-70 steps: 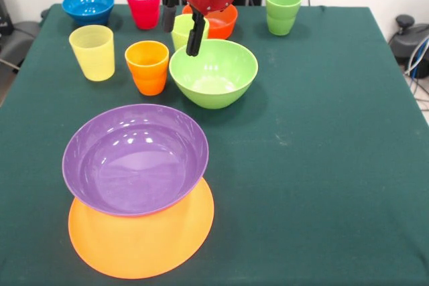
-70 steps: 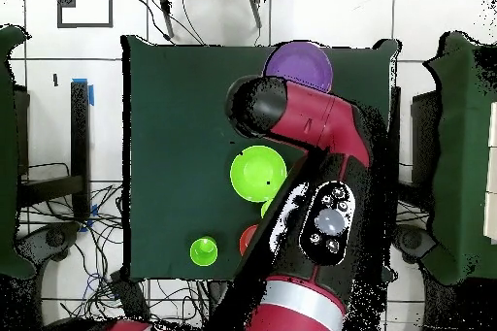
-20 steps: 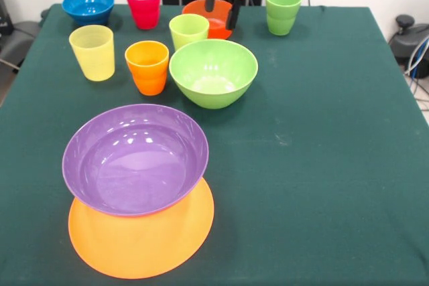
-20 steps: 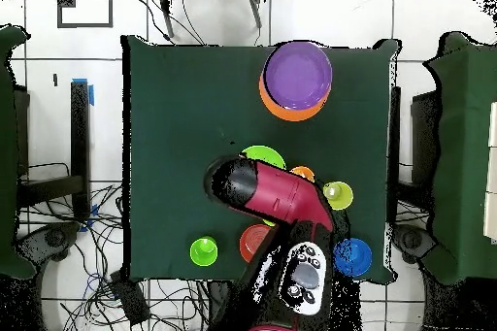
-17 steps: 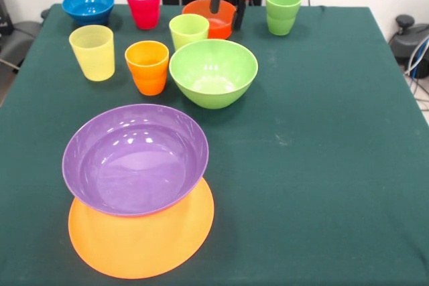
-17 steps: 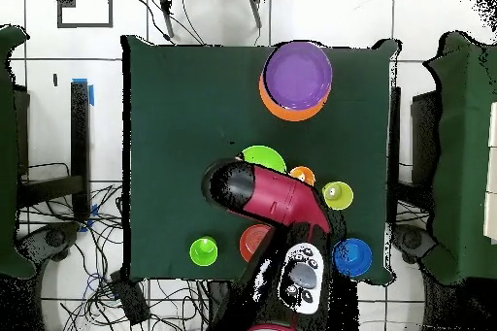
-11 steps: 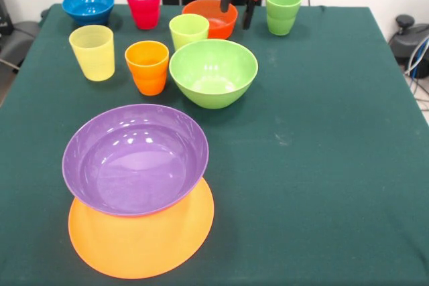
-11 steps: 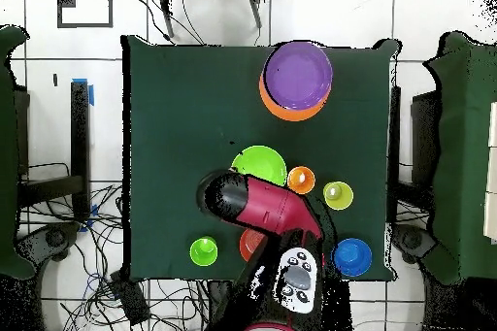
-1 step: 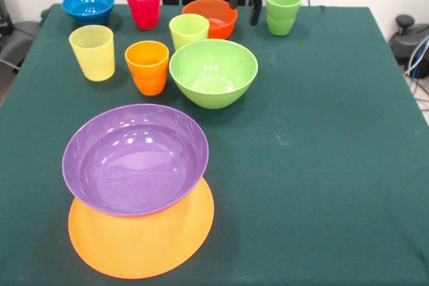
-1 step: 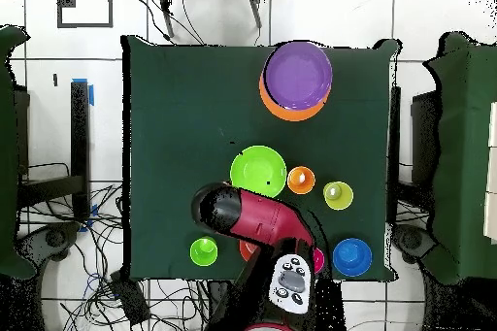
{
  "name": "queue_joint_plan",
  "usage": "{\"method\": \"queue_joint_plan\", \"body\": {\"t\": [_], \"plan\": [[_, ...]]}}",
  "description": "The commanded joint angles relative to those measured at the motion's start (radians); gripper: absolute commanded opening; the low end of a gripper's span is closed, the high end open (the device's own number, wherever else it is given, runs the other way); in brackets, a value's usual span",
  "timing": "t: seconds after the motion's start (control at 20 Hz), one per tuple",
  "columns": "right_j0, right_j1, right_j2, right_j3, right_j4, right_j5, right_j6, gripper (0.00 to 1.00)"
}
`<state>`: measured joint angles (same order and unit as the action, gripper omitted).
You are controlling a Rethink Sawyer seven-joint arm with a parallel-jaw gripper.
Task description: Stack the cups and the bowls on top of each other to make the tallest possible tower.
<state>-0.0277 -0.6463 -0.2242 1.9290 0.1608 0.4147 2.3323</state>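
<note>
The wide purple bowl (image 9: 134, 159) (image 10: 299, 75) rests on the flat orange plate (image 9: 141, 242) (image 10: 275, 109) at the table's near left. Behind them stand the lime green bowl (image 9: 213, 72) (image 10: 258, 170), the orange cup (image 9: 147, 66), the yellow cup (image 9: 92, 51), the lime cup (image 9: 188, 31), the red cup (image 9: 143, 5), the blue bowl (image 9: 88, 6) and the small orange-red bowl (image 9: 210, 17). My gripper (image 9: 244, 5) hangs open and empty between the orange-red bowl and the darker green cup (image 9: 282, 11) (image 10: 204, 250).
The red arm (image 10: 254, 217) covers the orange-red bowl and the lime cup in the overhead view. The table (image 9: 322, 138) carries a dark green cloth. Cables and a black base (image 9: 409, 38) lie off its right edge.
The gripper has moved back and rightward from above the space between the purple and lime green bowls toward the darker green cup, still open and empty. No cup or bowl has moved.
</note>
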Motion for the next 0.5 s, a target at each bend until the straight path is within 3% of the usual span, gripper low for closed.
{"method": "queue_joint_plan", "body": {"t": [0.05, 0.5], "plan": [[-0.006, 0.038, 0.122, 0.092, -0.02, -0.141, 0.097, 1.0], [-0.019, 0.114, 0.141, 0.113, -0.033, -0.273, 0.103, 1.0]]}}
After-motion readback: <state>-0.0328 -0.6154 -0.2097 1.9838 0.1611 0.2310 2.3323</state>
